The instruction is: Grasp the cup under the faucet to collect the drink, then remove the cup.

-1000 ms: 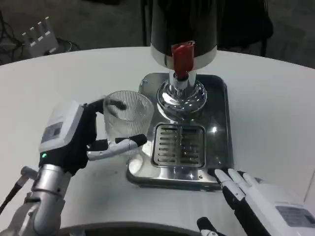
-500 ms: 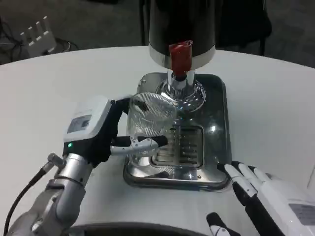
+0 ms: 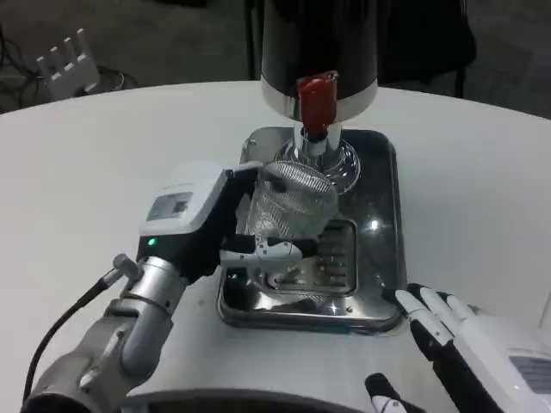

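A clear ribbed cup (image 3: 291,209) is held in my left hand (image 3: 202,225), fingers wrapped around its side. The cup hangs tilted over the slotted drip grate (image 3: 331,258) of the steel tray (image 3: 379,232), just in front of and below the faucet with the red lever (image 3: 317,101) on the black drink dispenser (image 3: 320,43). I cannot see any liquid in the cup. My right hand (image 3: 469,353) lies at the lower right near the tray's front corner, fingers spread and holding nothing.
The white round table (image 3: 103,163) stretches to the left and right of the tray. A white slotted object (image 3: 69,64) lies on the floor beyond the table's far left edge.
My left hand has carried the cup rightward from beside the tray to over the grate under the faucet. The right hand has stayed about where it was.
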